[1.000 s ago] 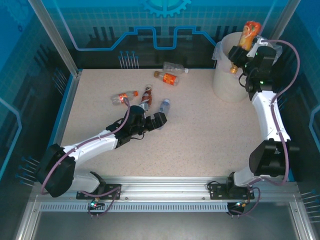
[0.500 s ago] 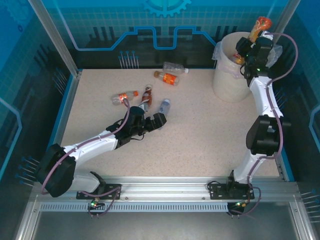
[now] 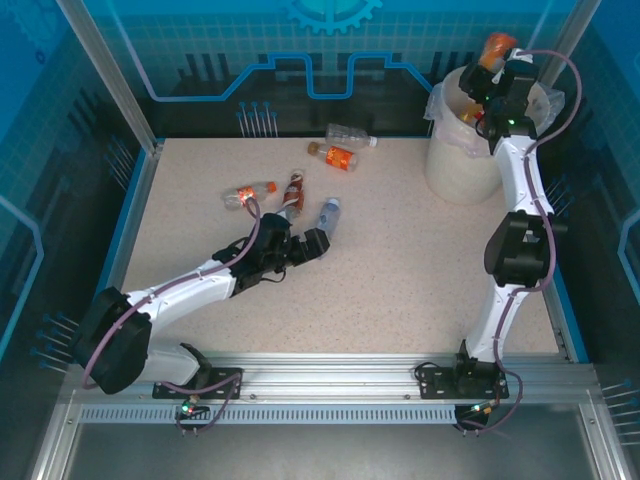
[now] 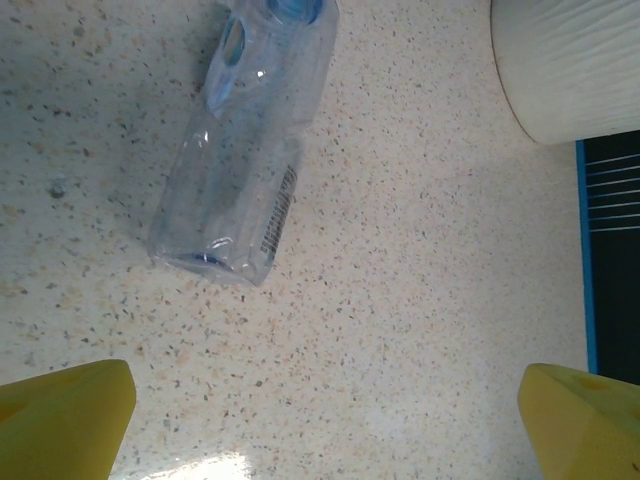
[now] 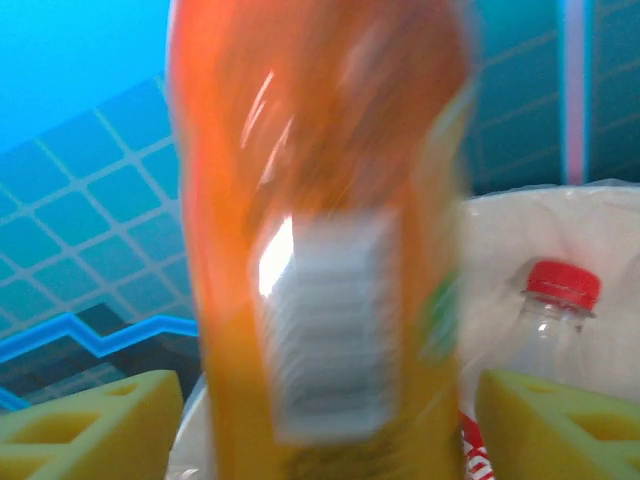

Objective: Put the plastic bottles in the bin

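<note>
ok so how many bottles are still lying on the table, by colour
orange or red bottles: 3
blue bottle: 1
clear bottle with a pale label: 1
total on the table: 5

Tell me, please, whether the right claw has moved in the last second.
Yes. The right claw, letting go of the orange bottle, has moved up the top view, toward the far rim of the bin.
</note>
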You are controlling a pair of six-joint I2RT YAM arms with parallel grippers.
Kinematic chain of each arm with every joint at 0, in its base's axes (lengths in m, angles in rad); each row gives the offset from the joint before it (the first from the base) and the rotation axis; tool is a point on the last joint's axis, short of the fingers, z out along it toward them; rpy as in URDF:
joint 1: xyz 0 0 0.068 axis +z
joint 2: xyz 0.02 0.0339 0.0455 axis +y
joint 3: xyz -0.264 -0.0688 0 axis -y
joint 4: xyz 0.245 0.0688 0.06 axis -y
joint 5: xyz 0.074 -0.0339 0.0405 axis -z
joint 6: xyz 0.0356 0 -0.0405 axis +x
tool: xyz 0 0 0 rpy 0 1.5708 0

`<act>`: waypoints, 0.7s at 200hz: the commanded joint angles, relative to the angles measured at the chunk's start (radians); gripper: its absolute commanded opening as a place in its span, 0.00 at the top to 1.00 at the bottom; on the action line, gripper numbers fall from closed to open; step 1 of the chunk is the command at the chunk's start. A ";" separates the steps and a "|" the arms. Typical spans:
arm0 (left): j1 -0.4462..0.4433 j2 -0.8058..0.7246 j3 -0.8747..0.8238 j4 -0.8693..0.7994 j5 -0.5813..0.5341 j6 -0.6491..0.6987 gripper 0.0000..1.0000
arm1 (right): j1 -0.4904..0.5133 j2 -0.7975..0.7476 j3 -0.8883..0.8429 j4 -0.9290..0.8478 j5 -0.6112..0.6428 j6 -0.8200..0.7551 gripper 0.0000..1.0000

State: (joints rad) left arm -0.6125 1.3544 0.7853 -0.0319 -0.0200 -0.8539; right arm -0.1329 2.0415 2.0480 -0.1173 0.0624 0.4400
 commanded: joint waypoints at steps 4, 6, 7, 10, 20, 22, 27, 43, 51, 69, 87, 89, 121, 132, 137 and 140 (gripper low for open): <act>-0.004 0.057 0.116 -0.112 -0.066 0.079 0.01 | 0.014 -0.069 -0.019 -0.003 -0.048 -0.044 0.09; -0.004 0.064 0.124 -0.120 -0.070 0.083 0.01 | 0.014 -0.075 -0.023 -0.003 -0.048 -0.046 0.08; -0.003 0.067 0.128 -0.123 -0.073 0.086 0.01 | 0.014 -0.077 -0.025 -0.002 -0.049 -0.046 0.07; -0.003 0.076 0.139 -0.134 -0.079 0.089 0.01 | 0.015 -0.085 -0.031 -0.003 -0.050 -0.049 0.04; -0.004 0.103 0.172 -0.166 -0.104 0.104 0.01 | 0.013 -0.112 -0.050 -0.006 -0.050 -0.060 0.00; -0.004 0.108 0.179 -0.171 -0.109 0.106 0.01 | 0.014 -0.117 -0.054 -0.008 -0.050 -0.061 0.00; -0.003 0.120 0.193 -0.181 -0.121 0.111 0.01 | 0.013 -0.132 -0.064 -0.010 -0.050 -0.066 0.00; 0.005 0.160 0.230 -0.198 -0.139 0.135 0.01 | 0.014 -0.185 -0.100 -0.027 -0.049 -0.073 0.00; 0.012 0.184 0.252 -0.209 -0.137 0.147 0.01 | 0.014 -0.216 -0.124 -0.031 -0.051 -0.078 0.00; 0.021 0.248 0.317 -0.250 -0.126 0.190 0.01 | 0.015 -0.298 -0.211 -0.026 -0.067 -0.083 0.00; 0.021 0.323 0.405 -0.314 -0.114 0.261 0.01 | 0.015 -0.395 -0.314 -0.026 -0.113 -0.085 0.00; 0.020 0.330 0.415 -0.322 -0.113 0.268 0.01 | 0.015 -0.407 -0.329 -0.024 -0.117 -0.085 0.00; 0.021 0.438 0.517 -0.390 -0.120 0.375 0.01 | 0.018 -0.602 -0.576 0.065 -0.177 -0.057 0.00; 0.021 0.465 0.537 -0.406 -0.120 0.400 0.01 | 0.020 -0.682 -0.676 0.126 -0.194 -0.042 0.00; 0.021 0.476 0.543 -0.412 -0.127 0.407 0.01 | 0.021 -0.716 -0.725 0.149 -0.202 -0.033 0.00; 0.020 0.480 0.544 -0.414 -0.133 0.410 0.01 | 0.022 -0.736 -0.745 0.155 -0.209 -0.028 0.00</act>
State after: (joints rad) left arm -0.5949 1.7885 1.2816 -0.3557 -0.1272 -0.5465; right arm -0.1246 1.4307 1.4536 -0.0719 -0.0811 0.3813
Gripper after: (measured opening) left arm 0.988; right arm 0.997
